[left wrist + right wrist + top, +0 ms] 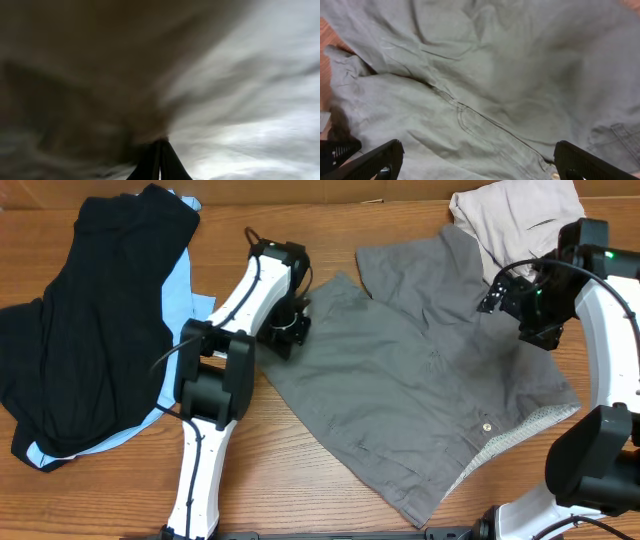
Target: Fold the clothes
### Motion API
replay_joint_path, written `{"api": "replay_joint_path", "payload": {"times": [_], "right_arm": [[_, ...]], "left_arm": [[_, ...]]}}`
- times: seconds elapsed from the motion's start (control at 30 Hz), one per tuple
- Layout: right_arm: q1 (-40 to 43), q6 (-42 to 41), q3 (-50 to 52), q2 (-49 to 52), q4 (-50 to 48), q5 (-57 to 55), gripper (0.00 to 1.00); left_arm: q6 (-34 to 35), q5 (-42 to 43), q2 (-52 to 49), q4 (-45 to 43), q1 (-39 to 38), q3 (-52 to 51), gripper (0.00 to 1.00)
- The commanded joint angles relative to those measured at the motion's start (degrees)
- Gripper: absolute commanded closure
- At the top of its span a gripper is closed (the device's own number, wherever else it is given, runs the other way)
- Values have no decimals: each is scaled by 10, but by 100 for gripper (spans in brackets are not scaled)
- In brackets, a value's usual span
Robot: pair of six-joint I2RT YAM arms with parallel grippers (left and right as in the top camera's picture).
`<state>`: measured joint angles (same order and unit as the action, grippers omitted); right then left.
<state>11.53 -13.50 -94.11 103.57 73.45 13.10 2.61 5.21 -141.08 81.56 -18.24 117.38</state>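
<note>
The grey shorts point(420, 380) lie spread over the middle and right of the wooden table, with the waist button point(487, 426) and pale waistband lining point(512, 440) at the near right. My left gripper point(290, 330) is at the shorts' left edge. In the left wrist view my left gripper point(160, 150) is shut, its tips pinched into blurred grey cloth point(240, 75) whose folds draw towards them. My right gripper point(520, 305) hovers over the shorts' far right part. In the right wrist view my right gripper point(480, 165) is wide open above the grey fabric point(495, 75), with nothing between its fingers.
A black garment point(90, 330) lies on a light-blue piece point(180, 290) at the left. A beige piece point(520, 215) sits crumpled at the far right corner. Bare wood point(300, 470) shows along the near edge between the arm bases.
</note>
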Motion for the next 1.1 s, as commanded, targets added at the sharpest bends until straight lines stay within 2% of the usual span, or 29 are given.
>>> {"api": "replay_joint_path", "payload": {"times": [0.0,0.47,0.67,0.83,0.87,0.93,1.0,1.07], "right_arm": [[-19,5,-2,0,-12,1,0],[-71,-2,-1,1,-49,1,0],[-80,-2,-1,0,-57,1,0],[-80,-2,-2,0,-59,1,0],[-80,-2,-1,0,-59,1,0],[-80,-2,-1,0,-59,1,0],[-80,-2,-1,0,-59,1,0],[-80,-2,-1,0,-58,1,0]], "left_arm": [[43,-73,-17,-4,57,-54,96],[16,-66,-17,38,207,-90,96],[-12,-46,-9,83,207,-64,96],[-60,-22,49,92,167,5,94],[-66,-22,63,92,155,23,88],[-82,-22,89,85,128,68,69],[-89,-22,109,66,102,111,41],[-89,-22,123,25,77,146,21]]}}
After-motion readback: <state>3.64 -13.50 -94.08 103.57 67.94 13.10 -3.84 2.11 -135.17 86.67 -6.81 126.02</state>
